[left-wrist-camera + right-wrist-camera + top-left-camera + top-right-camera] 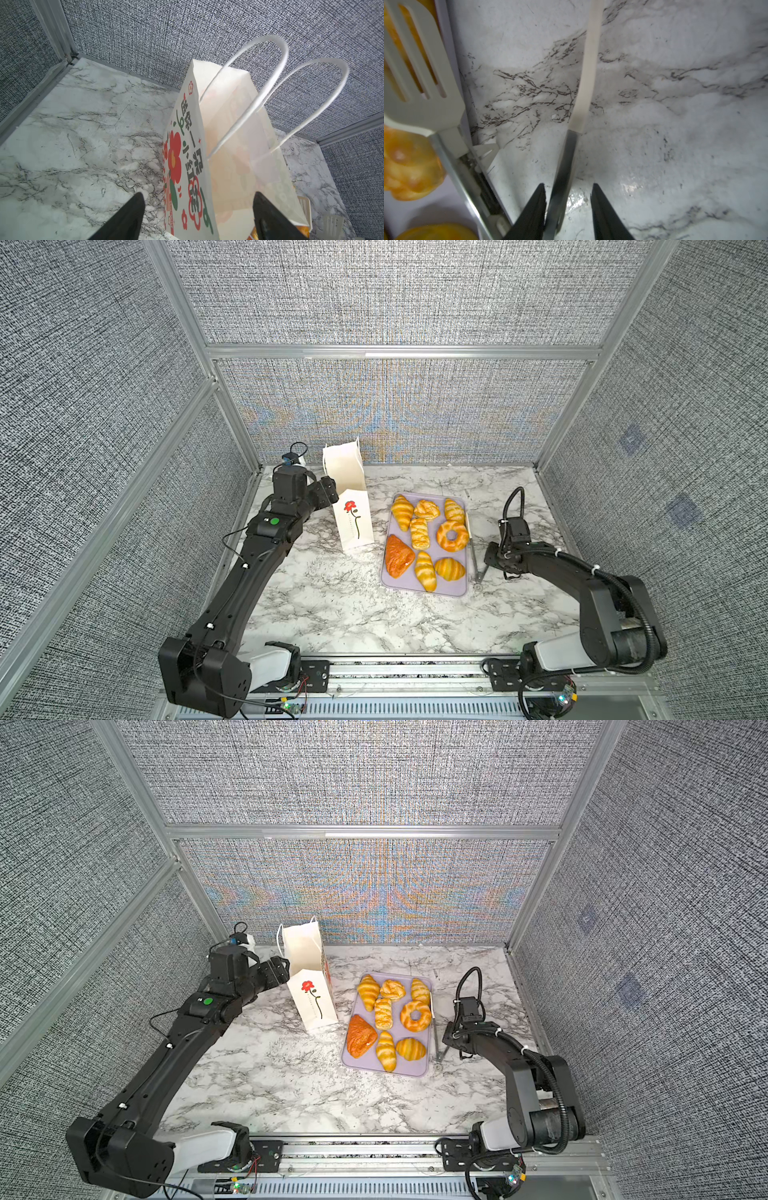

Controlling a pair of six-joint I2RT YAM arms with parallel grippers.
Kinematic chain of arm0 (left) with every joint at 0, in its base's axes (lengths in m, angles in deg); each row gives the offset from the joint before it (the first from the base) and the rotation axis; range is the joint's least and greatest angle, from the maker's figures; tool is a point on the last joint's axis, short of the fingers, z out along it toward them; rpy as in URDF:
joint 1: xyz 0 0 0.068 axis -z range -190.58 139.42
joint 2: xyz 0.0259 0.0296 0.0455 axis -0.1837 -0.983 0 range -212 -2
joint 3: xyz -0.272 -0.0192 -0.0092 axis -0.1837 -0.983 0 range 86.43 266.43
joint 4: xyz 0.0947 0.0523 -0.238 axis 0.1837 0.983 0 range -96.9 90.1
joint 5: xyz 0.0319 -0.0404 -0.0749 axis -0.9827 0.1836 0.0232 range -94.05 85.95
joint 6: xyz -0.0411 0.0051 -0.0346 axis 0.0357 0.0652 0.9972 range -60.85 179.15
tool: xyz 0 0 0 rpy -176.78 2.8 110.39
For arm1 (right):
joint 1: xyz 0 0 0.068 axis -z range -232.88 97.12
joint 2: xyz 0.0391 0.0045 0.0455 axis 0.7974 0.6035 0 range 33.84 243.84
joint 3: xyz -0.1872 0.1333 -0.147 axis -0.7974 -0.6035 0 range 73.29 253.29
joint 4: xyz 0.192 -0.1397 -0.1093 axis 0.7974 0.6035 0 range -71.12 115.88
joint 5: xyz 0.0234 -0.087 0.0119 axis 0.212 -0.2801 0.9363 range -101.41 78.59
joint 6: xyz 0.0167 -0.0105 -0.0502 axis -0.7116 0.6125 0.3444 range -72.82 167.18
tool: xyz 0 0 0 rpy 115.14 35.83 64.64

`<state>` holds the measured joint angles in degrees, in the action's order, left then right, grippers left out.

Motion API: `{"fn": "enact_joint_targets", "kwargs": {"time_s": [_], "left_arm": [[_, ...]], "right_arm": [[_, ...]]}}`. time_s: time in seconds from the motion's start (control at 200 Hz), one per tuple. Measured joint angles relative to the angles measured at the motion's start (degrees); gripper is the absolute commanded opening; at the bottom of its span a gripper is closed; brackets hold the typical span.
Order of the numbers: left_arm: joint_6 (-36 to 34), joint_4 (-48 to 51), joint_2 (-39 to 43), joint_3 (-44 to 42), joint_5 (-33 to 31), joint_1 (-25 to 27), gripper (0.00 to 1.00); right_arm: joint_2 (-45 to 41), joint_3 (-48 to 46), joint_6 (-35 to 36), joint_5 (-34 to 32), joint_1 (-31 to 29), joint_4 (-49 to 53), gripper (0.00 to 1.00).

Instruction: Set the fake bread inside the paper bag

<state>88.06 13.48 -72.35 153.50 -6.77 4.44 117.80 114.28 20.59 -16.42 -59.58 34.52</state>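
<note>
Several glossy golden pieces of fake bread (419,533) (383,1013) lie on a lavender tray (424,592), among them a ring (452,536) and a darker triangular one (399,561). The white paper bag (353,506) (309,977) (228,145) stands upright left of the tray with its mouth open. My left gripper (330,491) (199,194) is open at the bag's upper left side; its fingers straddle the printed wall without pinching it. My right gripper (487,562) (569,185) sits low, right of the tray. Its narrowed jaws are around one arm of metal tongs (564,158), with a gap left on one side.
The tongs (473,556) (436,1040) lie on the marble table along the tray's right edge, their slotted white head (419,68) resting over the tray rim near a bread piece (409,166). Fabric walls with aluminium frames close in the back and both sides.
</note>
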Motion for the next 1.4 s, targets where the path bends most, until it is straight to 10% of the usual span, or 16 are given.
{"fn": "enact_joint_targets", "kwargs": {"time_s": [0.59, 1.396], "left_arm": [[-2.03, -0.57, 6.36, -3.63, -7.65, 6.23, 0.83], [-15.80, -16.13, -2.19, 0.31, -11.96, 33.55, 0.90]], "right_arm": [[-4.70, 2.54, -0.37, -2.23, 3.93, 3.45, 0.08], [-12.33, 16.44, 5.46, 13.46, 5.38, 9.11, 0.10]]}}
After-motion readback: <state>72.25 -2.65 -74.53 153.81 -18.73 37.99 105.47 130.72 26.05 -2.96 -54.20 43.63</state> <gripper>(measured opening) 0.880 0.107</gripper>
